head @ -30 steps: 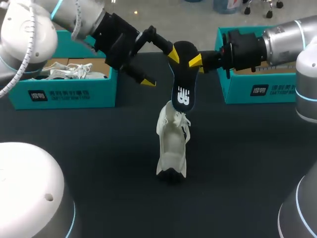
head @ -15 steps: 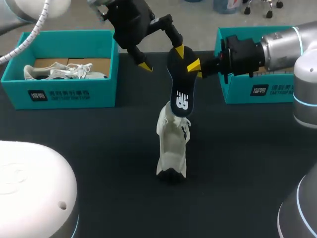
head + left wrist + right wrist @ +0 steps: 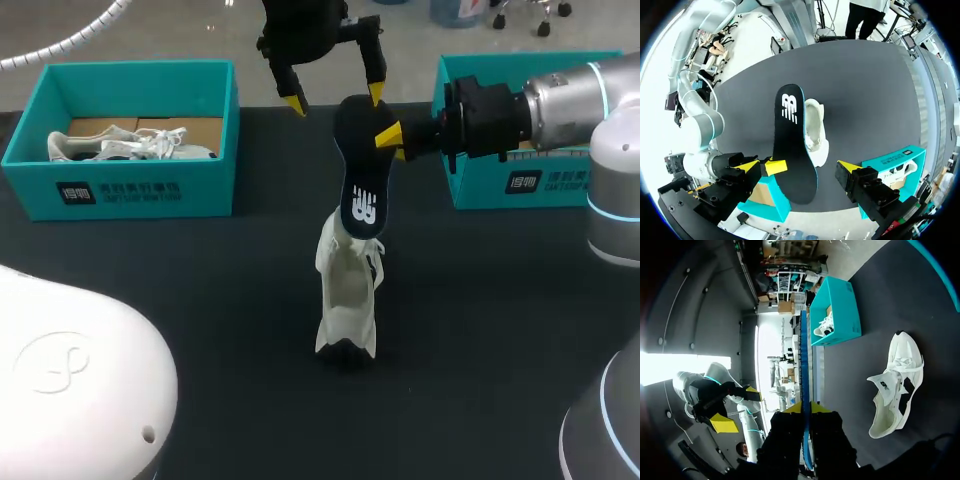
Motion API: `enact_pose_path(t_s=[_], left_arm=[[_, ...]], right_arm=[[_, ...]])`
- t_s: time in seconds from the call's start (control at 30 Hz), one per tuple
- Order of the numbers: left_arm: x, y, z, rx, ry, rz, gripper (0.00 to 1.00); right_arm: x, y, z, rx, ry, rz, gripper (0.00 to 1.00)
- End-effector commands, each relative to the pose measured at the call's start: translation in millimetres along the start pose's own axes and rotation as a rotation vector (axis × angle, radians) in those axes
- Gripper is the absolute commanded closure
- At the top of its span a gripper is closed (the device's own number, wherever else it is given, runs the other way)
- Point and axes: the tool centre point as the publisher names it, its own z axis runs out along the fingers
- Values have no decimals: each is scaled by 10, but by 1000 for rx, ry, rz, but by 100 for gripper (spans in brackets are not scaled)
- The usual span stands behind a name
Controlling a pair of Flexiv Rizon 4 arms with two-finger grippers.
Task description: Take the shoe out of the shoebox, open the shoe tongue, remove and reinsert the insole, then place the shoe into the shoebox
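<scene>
Pinching the freed insole (image 3: 358,170) in my right hand (image 3: 390,137), left hand (image 3: 335,98) spread empty, I had the shoe (image 3: 347,295) unboxed on the counter (image 3: 200,330), with reinsertion and boxing left.

Left arm (image 3: 80,380): white rounded shell with a faint embossed circle mark and one small dark hole, possibly a screw recess. A white coiled cable (image 3: 95,22) runs at far left.
Right arm (image 3: 560,95): silver-grey cylinder, white link with a light-blue ring.
Left gripper (image 3: 335,97), right gripper (image 3: 393,142): black blocky bodies, two fingers each, yellow tips.
</scene>
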Motion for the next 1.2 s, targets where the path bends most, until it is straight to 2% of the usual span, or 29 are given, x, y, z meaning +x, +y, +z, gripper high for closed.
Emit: enact_pose_path(t_s=[0.03,0.83,1.2], left_arm=[[-55,15,6,6,152,2,0],[-65,-2,4,-4,142,-4,0],[80,-26,59,-75,-25,-34,0]], right_arm=[[-14,-7,14,-4,4,1,100],[-16,-20,-25,-8,6,2,100],[10,-3,-78,-16,-1,-1,100]])
